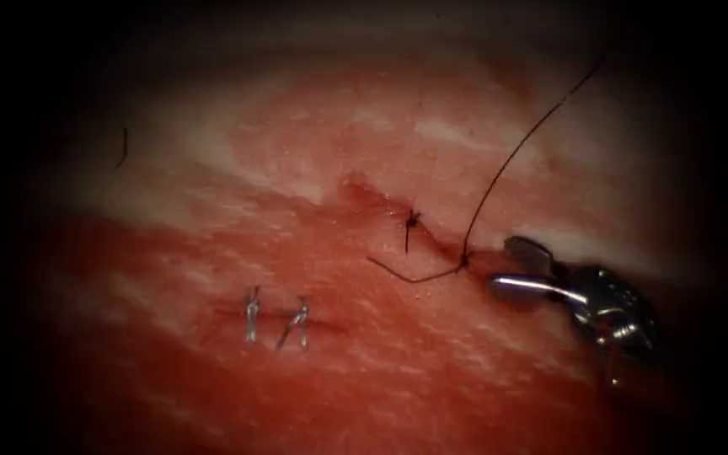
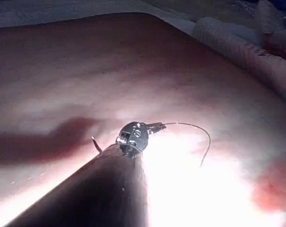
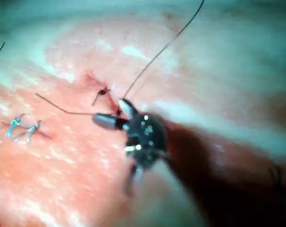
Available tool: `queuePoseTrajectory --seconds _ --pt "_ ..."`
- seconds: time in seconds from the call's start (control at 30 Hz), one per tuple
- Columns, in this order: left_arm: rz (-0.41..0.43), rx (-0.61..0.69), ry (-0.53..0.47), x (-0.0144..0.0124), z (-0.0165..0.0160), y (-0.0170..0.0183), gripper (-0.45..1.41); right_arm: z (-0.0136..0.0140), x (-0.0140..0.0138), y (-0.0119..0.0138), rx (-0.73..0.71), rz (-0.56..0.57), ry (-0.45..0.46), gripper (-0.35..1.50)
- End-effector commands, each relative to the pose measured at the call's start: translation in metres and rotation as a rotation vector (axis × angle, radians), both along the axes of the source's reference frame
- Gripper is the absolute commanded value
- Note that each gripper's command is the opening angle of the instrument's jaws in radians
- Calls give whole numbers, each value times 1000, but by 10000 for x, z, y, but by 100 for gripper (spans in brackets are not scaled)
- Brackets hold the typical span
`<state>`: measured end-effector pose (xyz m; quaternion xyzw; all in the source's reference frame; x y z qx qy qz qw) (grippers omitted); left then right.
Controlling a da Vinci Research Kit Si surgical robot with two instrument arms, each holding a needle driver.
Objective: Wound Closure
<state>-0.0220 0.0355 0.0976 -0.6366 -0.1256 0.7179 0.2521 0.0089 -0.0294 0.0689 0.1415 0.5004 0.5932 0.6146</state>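
The cut (image 1: 398,221) ran as a short reddened line across the middle of the tissue (image 1: 322,354), a pink and pale slab with red fluid (image 2: 275,189) staining it near one edge. One dark knot (image 1: 412,220) with short ends sat on the cut. Further along the cut to the right, the thread (image 1: 511,156) entered the tissue at a second knot; one long strand rose toward the tissue's far right edge, and a short tail lay to the left. Two silvery-blue tied stitches stood on the left, nearer the front edge. The right pincer (image 1: 516,268) rested just beside that entry point, jaws spread apart, holding nothing. The left pincer (image 2: 158,126) was clamped on the thread. No needle could be made out.
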Motion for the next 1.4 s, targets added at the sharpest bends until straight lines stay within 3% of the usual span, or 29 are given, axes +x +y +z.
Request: queuePoseTrajectory --seconds 0.03,0.33,0.53,0.97,1.2,1.4 --pt "5 -2 -4 -4 -3 1 -45 11 13 6 12 6 5 86" --pt "-6 -20 -105 5 -96 -24 -45 30 30 19 41 20 -17 83" --pt "-11 -21 -163 12 -141 -23 -45 46 32 27 53 22 -29 86" --pt "7 -31 -190 6 -173 -44 -45 71 40 37 64 -2 -49 96" --pt "12 -33 -201 5 -179 -48 -45 78 62 35 62 -11 -41 98" --pt "16 -34 -207 5 -185 -52 -45 90 70 36 58 -16 -43 125"
